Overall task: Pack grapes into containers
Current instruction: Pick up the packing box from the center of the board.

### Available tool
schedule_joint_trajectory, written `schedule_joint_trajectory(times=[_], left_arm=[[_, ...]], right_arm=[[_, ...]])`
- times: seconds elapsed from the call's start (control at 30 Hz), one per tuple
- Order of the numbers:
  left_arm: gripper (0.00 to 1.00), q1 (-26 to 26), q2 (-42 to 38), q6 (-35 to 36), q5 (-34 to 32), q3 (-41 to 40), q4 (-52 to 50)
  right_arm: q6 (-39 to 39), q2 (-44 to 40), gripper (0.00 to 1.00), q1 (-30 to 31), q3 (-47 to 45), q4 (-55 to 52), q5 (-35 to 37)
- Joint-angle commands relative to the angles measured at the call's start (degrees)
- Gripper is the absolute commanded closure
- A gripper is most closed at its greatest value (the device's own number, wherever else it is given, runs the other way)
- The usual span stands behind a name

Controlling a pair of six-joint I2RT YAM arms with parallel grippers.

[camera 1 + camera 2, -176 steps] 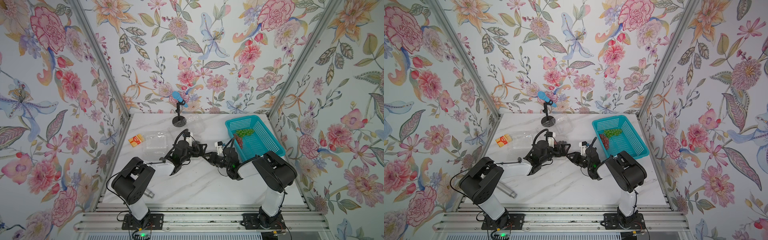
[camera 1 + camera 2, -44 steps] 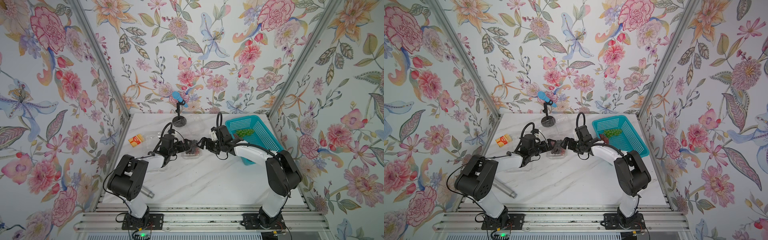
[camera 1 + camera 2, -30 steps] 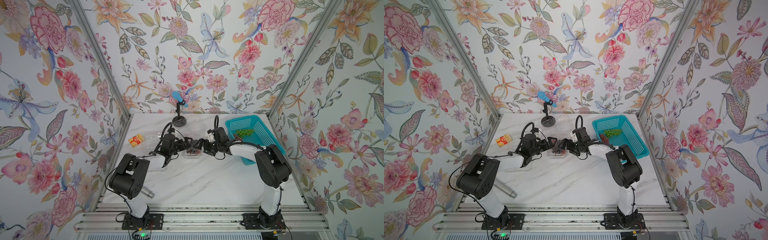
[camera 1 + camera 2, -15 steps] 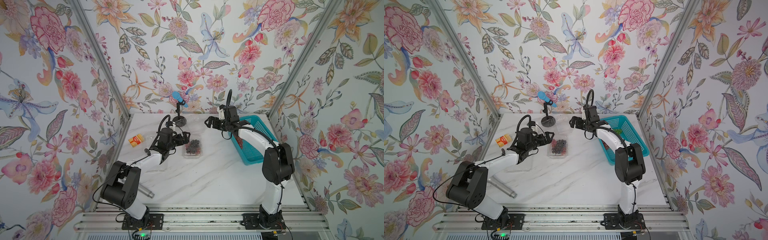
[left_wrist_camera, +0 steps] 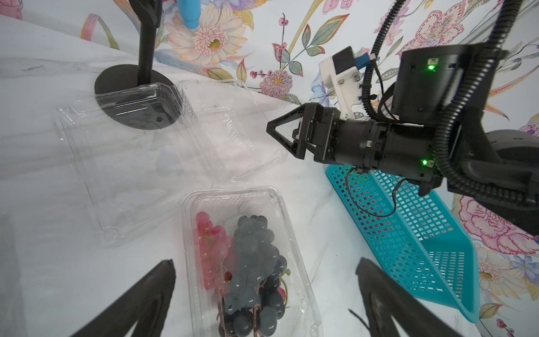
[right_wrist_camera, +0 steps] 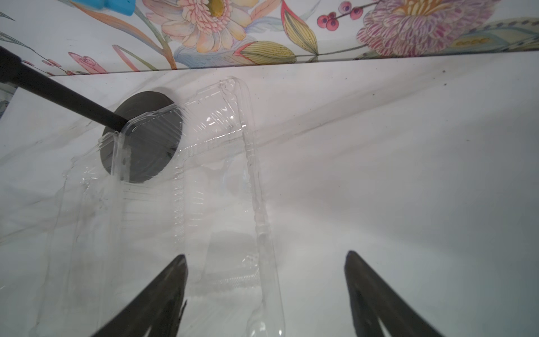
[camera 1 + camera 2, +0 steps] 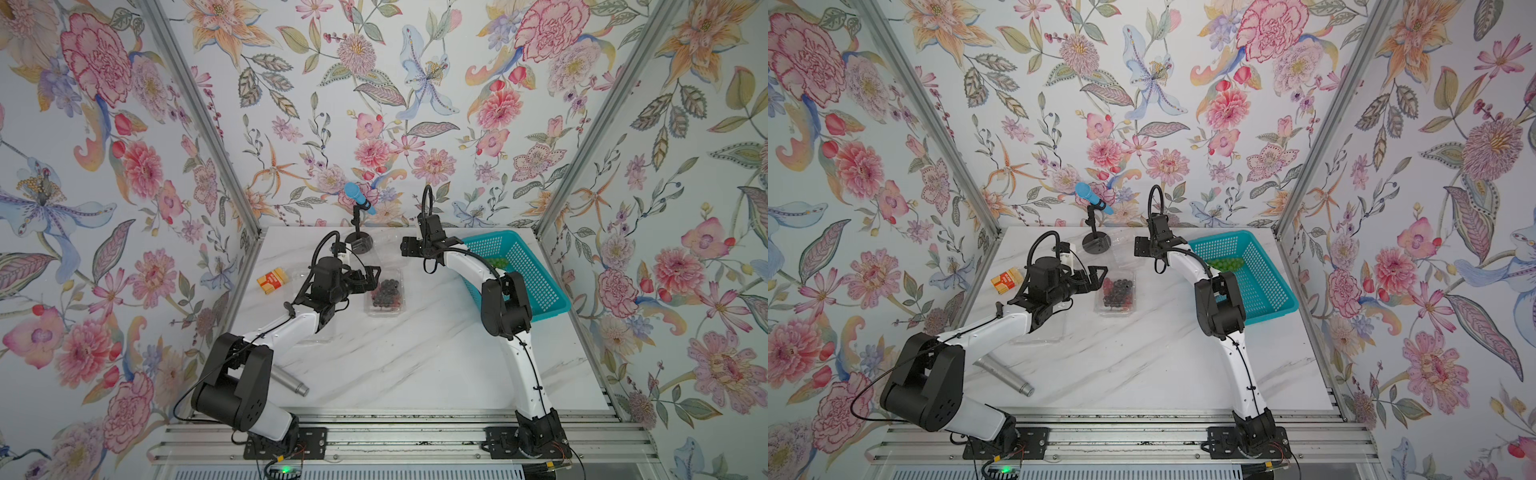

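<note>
The left gripper [image 7: 373,277] stands wide, with nothing between its fingers. Just in front of its fingertips a clear container [image 5: 233,201] lies on the worktop [image 7: 395,357] with its lid closed. Inside it the red-pink bunch [image 5: 211,248] and the dark bunch [image 5: 256,262] touch each other. In the left wrist view the container sits in line with the gap between the two fingers.

Farther ahead of this gripper lies an empty open container [image 6: 221,175], partly in front of the black base of the microphone stand [image 6: 140,137]. The right gripper [image 7: 405,247] hangs above the near end of this empty container, its fingers apart and holding nothing. One finger [image 6: 163,291] is over the clear plastic and the other is over bare worktop. It does not touch the plastic.

Behind the right gripper, beside its arm, the green bunch [image 7: 497,262] lies in the teal basket [image 7: 536,274].
</note>
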Motion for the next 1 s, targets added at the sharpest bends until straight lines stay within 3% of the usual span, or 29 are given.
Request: schedule_joint_trajectory(times=[0.0, 0.33, 0.47, 0.63, 0.97], left_arm=[[0.00, 0.6, -1.4, 2.5, 0.9, -0.5, -2.0], [0.00, 0.6, -0.2, 2.8, 1.6, -0.8, -2.4], [0.00, 0.6, 0.1, 2.2, 1.6, -1.0, -2.3], [0.00, 0.6, 0.1, 1.8, 1.7, -0.7, -2.6], [0.00, 0.6, -1.1, 1.5, 0.8, -0.4, -3.7]], right_arm=[[-2.0, 3.7, 0.21, 0.8, 7.0, -3.5, 2.3], [-1.7, 9.4, 0.37, 0.3, 13.0, -3.9, 2.3], [-1.5, 10.2, 0.55, 0.3, 13.7, -4.1, 1.6], [-1.1, 9.9, 0.65, 0.3, 13.1, -4.3, 0.4], [-0.4, 9.0, 0.68, -0.7, 10.8, -4.9, -2.7]])
